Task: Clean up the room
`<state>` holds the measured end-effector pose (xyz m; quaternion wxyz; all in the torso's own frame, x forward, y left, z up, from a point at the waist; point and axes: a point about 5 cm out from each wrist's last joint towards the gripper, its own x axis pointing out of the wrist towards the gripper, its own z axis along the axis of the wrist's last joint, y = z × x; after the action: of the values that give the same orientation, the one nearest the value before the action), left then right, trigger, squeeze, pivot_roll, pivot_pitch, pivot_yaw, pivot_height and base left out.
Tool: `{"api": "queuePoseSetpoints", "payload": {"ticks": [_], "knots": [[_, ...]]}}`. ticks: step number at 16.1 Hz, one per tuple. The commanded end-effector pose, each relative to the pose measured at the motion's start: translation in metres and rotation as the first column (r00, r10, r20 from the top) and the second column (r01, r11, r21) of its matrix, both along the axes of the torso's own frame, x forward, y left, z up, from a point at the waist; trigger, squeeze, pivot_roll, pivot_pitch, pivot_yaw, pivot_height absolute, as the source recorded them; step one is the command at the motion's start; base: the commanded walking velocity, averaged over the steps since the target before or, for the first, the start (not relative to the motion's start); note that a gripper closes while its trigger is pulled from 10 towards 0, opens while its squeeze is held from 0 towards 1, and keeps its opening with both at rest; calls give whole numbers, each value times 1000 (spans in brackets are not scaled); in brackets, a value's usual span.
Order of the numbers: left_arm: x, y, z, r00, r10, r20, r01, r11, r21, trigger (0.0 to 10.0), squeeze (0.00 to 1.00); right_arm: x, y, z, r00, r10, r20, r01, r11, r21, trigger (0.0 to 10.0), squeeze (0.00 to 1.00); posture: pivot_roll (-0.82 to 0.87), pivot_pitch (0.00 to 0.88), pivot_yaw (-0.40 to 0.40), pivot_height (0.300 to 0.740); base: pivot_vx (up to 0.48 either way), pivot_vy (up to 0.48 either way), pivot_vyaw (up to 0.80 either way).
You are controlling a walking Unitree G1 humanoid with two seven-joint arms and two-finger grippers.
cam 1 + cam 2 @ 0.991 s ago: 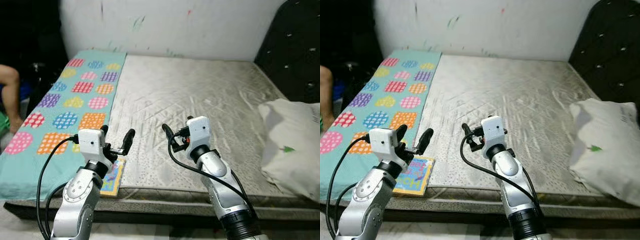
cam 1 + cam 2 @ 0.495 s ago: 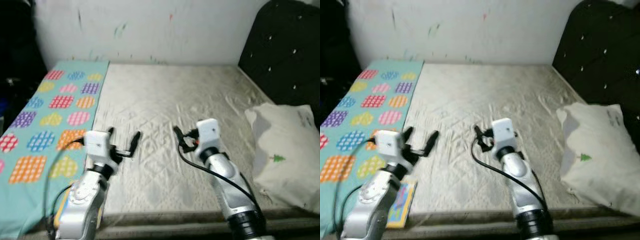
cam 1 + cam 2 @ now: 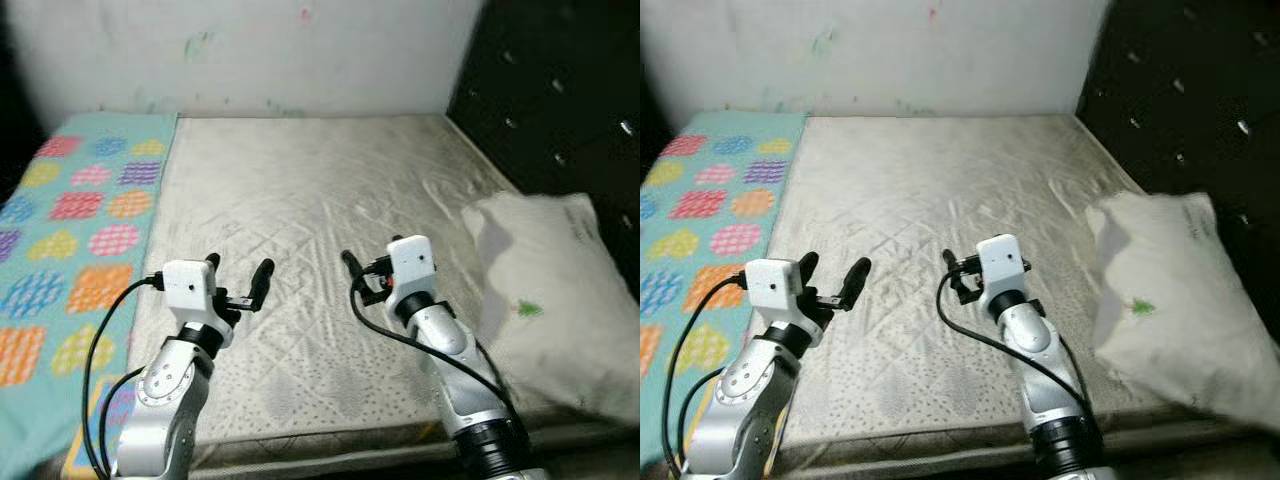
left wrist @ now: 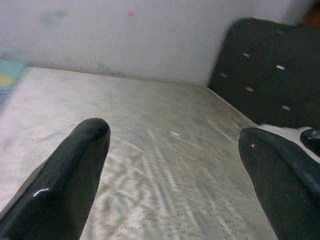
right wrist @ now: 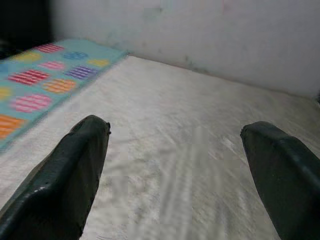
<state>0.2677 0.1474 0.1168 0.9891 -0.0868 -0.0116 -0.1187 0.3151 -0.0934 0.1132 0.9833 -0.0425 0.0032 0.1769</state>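
A bare grey mattress (image 3: 310, 190) spreads out before me. Along its left side lies a teal blanket (image 3: 70, 225) with coloured dotted patches. A white pillow (image 3: 545, 300) with a small green tree mark rests at the right edge. My left gripper (image 3: 237, 278) hovers open over the mattress's near left part, nothing between its fingers (image 4: 75, 165). My right gripper (image 3: 360, 275) hovers open over the near middle, also holding nothing, its fingers (image 5: 70, 170) wide apart. A colourful book (image 3: 108, 415) peeks out at the front edge, mostly hidden behind my left arm.
A black tufted headboard (image 3: 560, 110) rises behind the pillow on the right. A white, lightly stained wall (image 3: 250, 50) runs along the mattress's far side. The front edge of the mattress lies just below my arms.
The whole view has swung to the right: the pillow and headboard show more, and the person's leg at the left has left the picture. Both arms keep their pose, fingers open.
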Motion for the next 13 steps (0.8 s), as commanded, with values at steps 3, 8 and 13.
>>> {"api": "queuePoseSetpoints", "payload": {"ticks": [3,8,13], "knots": [[-1,6,0,1000,19,-7,-19,1000,16,10000,0,1,7,6,1000,22,21,-22,1000,5,10000,0,-109,0,-49,740,0,-307,440],[0,5,1,1000,13,-6,-13,1000,14,10000,0,1,9,10,999,33,43,-32,999,-14,10000,0,-111,0,-41,740,0,-361,0],[0,5,1,1000,15,-7,-15,1000,16,10000,0,0,10,5,999,31,17,-31,1000,-1,10000,0,-105,0,-45,740,0,-385,0]]}}
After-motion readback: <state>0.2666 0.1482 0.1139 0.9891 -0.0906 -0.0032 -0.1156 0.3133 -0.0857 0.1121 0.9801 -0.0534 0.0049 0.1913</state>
